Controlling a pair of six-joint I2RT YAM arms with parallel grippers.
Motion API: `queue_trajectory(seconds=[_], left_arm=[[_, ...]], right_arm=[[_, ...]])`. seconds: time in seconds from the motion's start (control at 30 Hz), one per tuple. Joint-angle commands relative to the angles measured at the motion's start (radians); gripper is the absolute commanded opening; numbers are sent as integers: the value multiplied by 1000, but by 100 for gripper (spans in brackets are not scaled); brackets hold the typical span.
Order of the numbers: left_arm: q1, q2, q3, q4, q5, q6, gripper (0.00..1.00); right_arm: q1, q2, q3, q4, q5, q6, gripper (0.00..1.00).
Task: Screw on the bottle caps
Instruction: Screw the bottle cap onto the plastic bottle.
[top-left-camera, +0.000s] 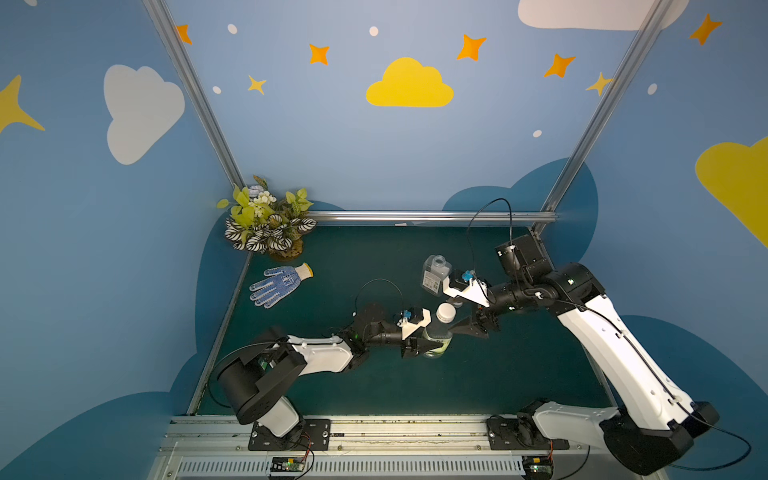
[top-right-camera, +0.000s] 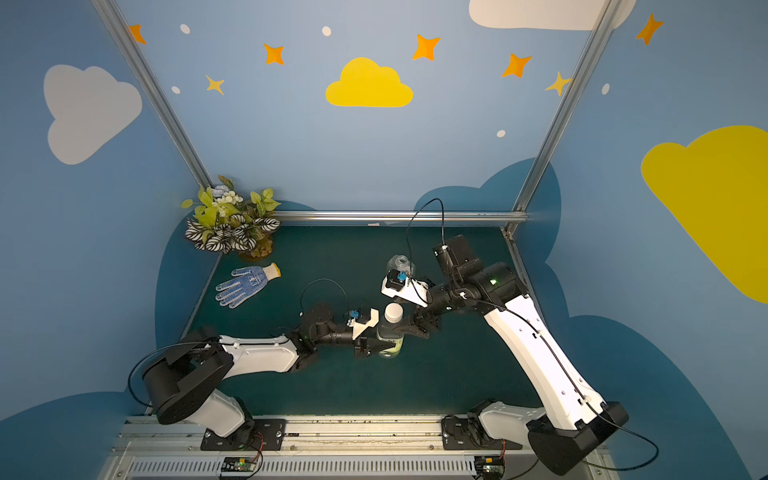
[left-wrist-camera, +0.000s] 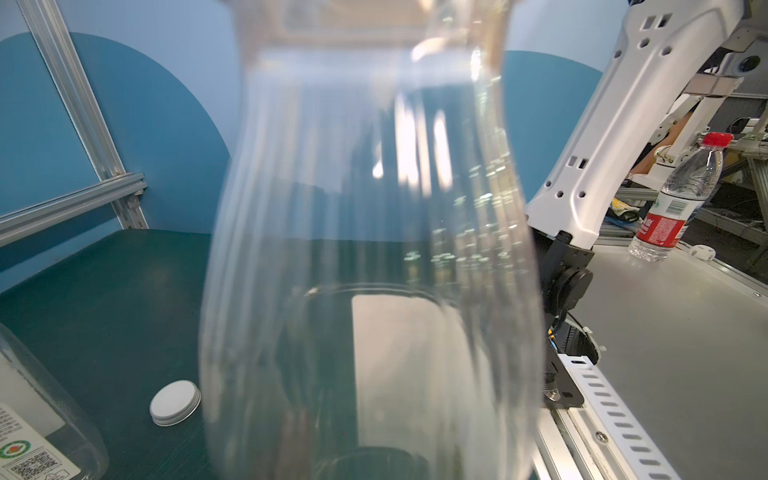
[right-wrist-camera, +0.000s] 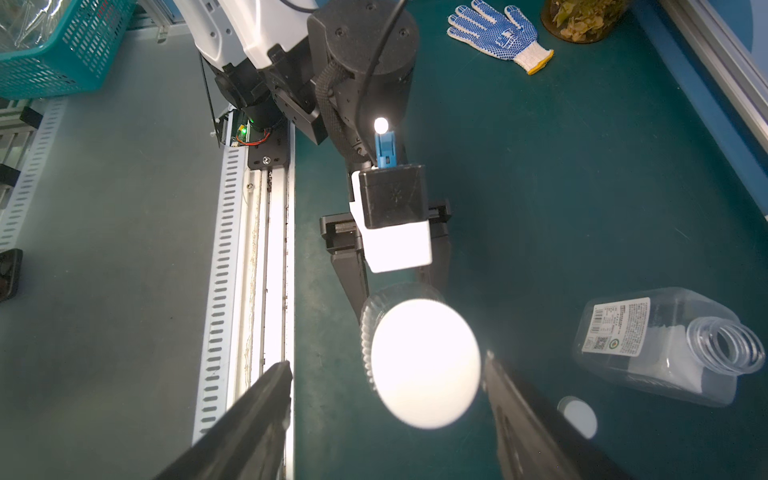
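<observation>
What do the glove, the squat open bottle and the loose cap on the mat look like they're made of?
The glove: matte white knit fabric with blue dots, probably rubbery grip, yellow cuff edge. The squat bottle: clear, glossy plastic you can see through, with a white paper-like label. The loose cap: matte white top, greyish ridged side; plastic or painted metal, hard to tell.

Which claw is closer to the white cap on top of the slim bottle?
Right. The right claw straddles the white cap, jaws open on either side of it. The left claw is lower, shut on the slim bottle.
</observation>
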Motion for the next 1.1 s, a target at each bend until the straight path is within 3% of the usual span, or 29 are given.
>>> queue_trajectory(seconds=[0.0, 1.07], left_arm=[[5, -8, 22, 31, 23, -6, 28], [5, -9, 21, 24, -26, 12, 28]], right_arm=[[7, 2, 2, 29, -11, -16, 72], [38, 14, -52, 67, 62, 32, 42]])
